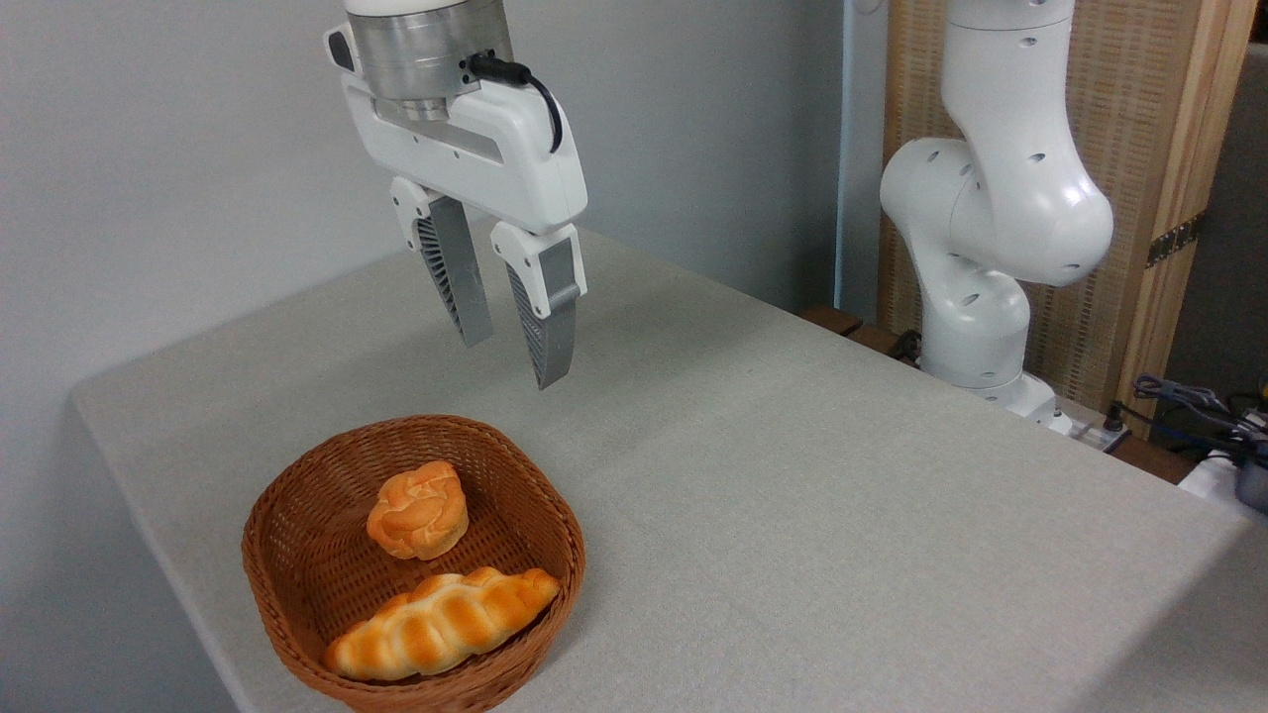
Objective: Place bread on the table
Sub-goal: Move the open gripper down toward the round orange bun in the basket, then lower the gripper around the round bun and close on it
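Observation:
The bread (pixel 417 511), a small round orange-golden bun with a knotted top, lies inside a brown wicker basket (pixel 540 515) near the table's front left. The light grey table (pixel 792 475) fills most of the view. My gripper (pixel 512 362) hangs open well above the table, behind the basket and up to the right of the bun. Nothing is between its ribbed grey fingers (pixel 552 332).
A long braided golden loaf (pixel 441 622) lies in the basket in front of the bun. The arm's white base (pixel 976 327) stands off the table's right rear edge. Cables and dark devices (pixel 1204 416) sit at far right.

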{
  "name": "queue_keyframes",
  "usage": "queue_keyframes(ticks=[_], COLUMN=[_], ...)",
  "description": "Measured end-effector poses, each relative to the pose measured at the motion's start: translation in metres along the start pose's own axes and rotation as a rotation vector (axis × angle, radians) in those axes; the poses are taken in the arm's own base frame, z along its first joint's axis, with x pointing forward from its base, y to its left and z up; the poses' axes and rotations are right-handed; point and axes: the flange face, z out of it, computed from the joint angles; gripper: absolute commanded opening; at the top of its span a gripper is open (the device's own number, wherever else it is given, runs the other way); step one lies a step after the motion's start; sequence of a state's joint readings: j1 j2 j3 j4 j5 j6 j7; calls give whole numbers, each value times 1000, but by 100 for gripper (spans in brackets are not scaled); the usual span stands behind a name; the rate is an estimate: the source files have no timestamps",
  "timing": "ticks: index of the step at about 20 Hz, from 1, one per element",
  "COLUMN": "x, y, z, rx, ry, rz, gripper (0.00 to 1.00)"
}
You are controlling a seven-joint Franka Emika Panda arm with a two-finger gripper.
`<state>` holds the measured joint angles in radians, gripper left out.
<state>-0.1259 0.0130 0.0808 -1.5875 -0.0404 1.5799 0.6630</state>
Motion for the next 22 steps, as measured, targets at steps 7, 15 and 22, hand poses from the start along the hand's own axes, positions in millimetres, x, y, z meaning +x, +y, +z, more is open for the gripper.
queue_keyframes(ticks=[7,15,22], x=[17,50,70], y=[-2,27,30], z=[24,91,138], rx=[57,85,96], ry=[74,142,170], rz=[15,81,99], gripper=[100,100,100])
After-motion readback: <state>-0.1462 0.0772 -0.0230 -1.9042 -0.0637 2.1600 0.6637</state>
